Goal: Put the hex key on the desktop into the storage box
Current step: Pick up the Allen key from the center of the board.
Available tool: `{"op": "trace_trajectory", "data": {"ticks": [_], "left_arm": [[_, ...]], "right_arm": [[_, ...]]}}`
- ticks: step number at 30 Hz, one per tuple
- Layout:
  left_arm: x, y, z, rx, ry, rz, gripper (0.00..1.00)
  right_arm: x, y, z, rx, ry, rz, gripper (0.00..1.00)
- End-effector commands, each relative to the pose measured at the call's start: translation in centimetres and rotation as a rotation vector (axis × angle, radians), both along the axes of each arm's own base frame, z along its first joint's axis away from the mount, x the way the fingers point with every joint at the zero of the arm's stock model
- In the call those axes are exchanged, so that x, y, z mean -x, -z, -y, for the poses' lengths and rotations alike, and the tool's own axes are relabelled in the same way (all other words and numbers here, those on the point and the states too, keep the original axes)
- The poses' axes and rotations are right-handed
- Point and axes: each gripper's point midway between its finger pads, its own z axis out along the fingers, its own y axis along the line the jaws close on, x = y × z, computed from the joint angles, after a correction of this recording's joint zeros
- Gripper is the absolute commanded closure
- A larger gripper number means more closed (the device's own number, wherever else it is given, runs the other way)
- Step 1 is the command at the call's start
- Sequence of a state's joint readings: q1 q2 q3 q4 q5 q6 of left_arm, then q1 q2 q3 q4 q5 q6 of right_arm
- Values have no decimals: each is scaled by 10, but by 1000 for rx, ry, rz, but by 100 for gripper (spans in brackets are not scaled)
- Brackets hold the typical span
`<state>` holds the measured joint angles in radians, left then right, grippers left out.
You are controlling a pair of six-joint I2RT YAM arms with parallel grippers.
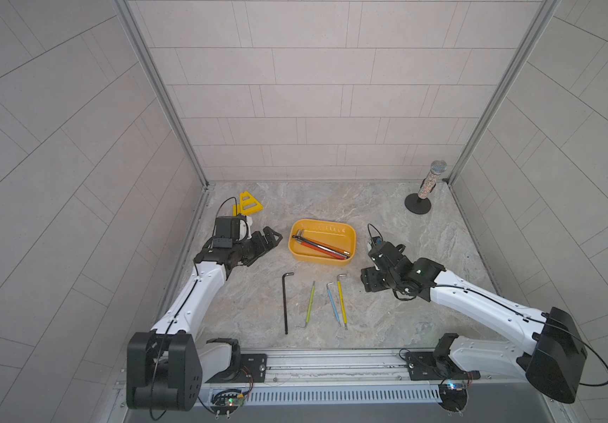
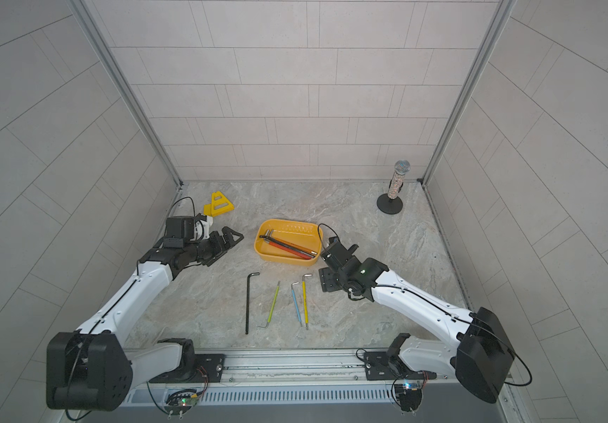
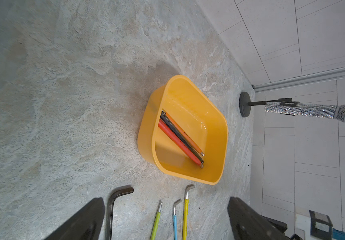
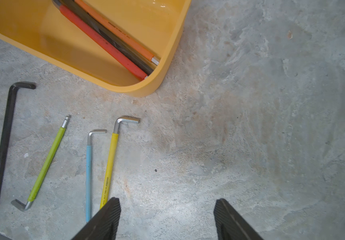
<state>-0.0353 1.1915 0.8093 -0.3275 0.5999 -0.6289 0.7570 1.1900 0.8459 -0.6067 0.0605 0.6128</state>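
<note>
Black hex key (image 1: 286, 304), green key (image 1: 310, 304), blue key (image 1: 333, 305) and yellow key (image 1: 341, 302) lie on the surface (image 1: 423, 256) just beside the storage box (image 1: 313, 257), left fingers (image 3: 84, 222) and right fingers (image 4: 103, 220) flanking it, parted and empty.

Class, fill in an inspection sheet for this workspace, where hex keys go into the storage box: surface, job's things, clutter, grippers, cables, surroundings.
Surface: marbled desktop, no spills seen.
Job's things: storage box holds three hex keys: red key, dark key, orange key; long black key, green key, blue key and yellow key lie on the desktop.
Clutter: yellow triangular bracket, far left; glittery microphone upright on its stand, far right.
Grippers: left gripper open, empty; right gripper open, empty.
Cables: left wrist cable and right wrist cable loop clear of the keys.
Surroundings: pale tiled walls, aluminium frame post.
</note>
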Motion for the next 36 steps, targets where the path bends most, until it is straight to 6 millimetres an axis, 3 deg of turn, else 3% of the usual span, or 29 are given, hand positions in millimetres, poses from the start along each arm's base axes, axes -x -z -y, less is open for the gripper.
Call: {"op": "trace_trajectory", "data": {"ticks": [1, 9, 17, 21, 36], "left_arm": [[1, 1, 2, 4, 14, -3, 0], [1, -2, 3, 9, 18, 6, 0], [2, 2, 4, 12, 19, -5, 0], [2, 1, 3, 11, 17, -3, 0], [2, 3, 4, 11, 18, -10, 0]], "right_arm": [[3, 9, -12, -32, 43, -6, 30], [7, 38, -54, 27, -49, -74, 39], [14, 62, -80, 67, -118, -122, 43], [14, 68, -87, 72, -135, -133, 45], [22, 96, -84, 167, -132, -193, 49]]}}
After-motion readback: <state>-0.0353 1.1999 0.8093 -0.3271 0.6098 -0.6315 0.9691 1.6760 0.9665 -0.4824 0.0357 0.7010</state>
